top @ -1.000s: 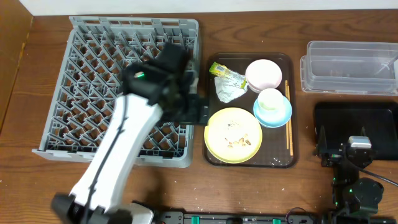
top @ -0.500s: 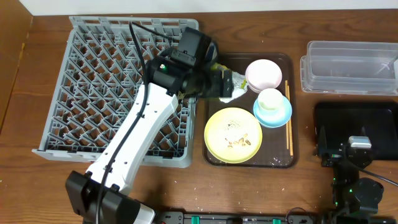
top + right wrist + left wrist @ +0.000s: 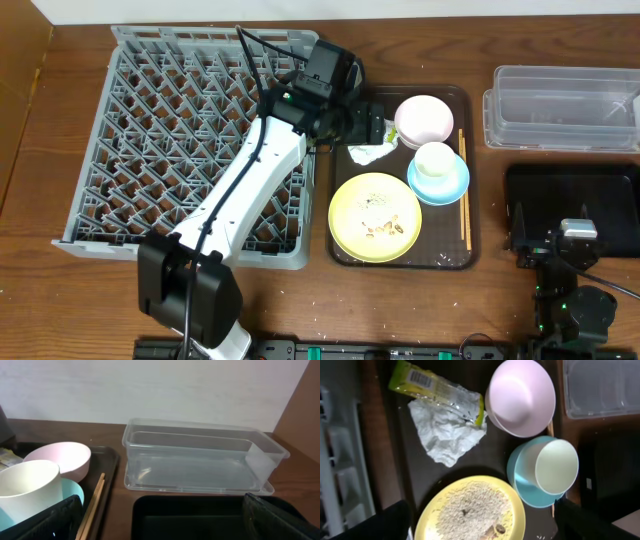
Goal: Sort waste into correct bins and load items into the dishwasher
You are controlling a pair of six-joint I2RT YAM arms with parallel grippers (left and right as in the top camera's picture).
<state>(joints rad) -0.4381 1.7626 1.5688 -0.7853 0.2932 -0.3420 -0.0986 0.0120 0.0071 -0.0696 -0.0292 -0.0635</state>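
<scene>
The left gripper (image 3: 368,128) hangs over the top left part of the tray (image 3: 343,252), above the green wrapper and the crumpled tissue. In its wrist view its fingers (image 3: 375,522) sit far apart in the bottom corners, and they grasp nothing.

The green wrapper (image 3: 432,389) lies at the upper left of that view. It has a white patch with thin black lines like a barcode. Its words are too small to read. Its right end lies over the crumpled tissue (image 3: 445,435).

To the right is the pink bowl (image 3: 520,397). Below it the cup (image 3: 556,466) sits in the blue bowl (image 3: 519,477). The yellow plate (image 3: 519,512) at the bottom holds a few food scraps. The chopsticks (image 3: 463,190) lie along the right side of the tray.

The rack (image 3: 150,150) fills the left of the overhead view. The clear tub (image 3: 560,105) is at the upper right, with the black bin (image 3: 610,200) below it. The right gripper (image 3: 162,519) faces the bins, spread wide, with nothing in it.
</scene>
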